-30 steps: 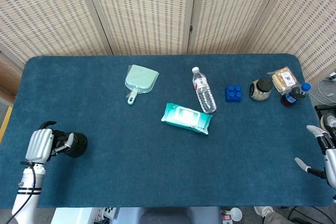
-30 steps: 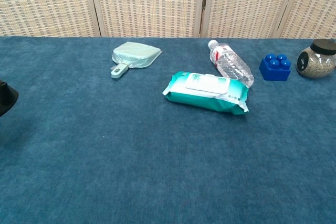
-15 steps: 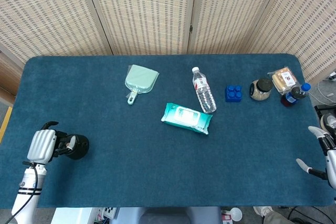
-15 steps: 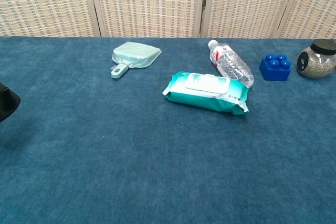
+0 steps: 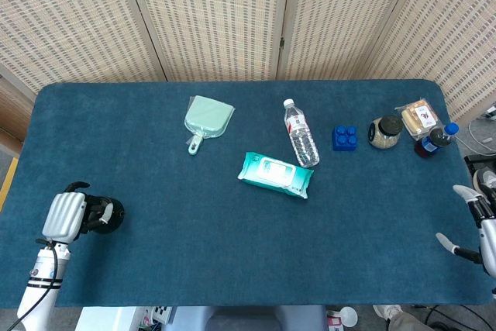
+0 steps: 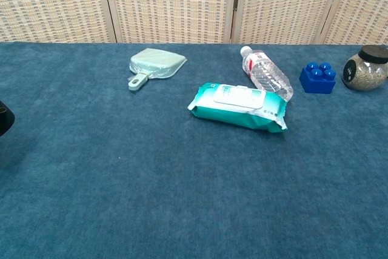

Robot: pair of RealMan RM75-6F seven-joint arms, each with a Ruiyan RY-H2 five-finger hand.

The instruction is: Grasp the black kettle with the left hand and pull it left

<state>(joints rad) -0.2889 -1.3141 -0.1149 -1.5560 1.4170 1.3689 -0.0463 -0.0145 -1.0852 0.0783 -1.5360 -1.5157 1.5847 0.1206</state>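
The black kettle [image 5: 106, 217] is in the air over the front left of the blue table, small and dark. My left hand [image 5: 66, 215] wraps its fingers around the kettle's left side and holds it. In the chest view only a sliver of the kettle [image 6: 3, 119] shows at the left edge. My right hand [image 5: 474, 226] hangs off the table's right front corner with its fingers apart and nothing in it.
A pale green dustpan [image 5: 205, 120], a clear water bottle [image 5: 301, 133] and a teal wipes pack [image 5: 276, 174] lie mid-table. A blue brick [image 5: 345, 137], a grain jar [image 5: 384, 131], a snack pack [image 5: 419, 118] and a dark bottle [image 5: 435, 139] stand at the right rear.
The left hand has drawn the kettle to the left and slightly toward the front edge; less of it shows in the chest view. The right hand has stayed put.
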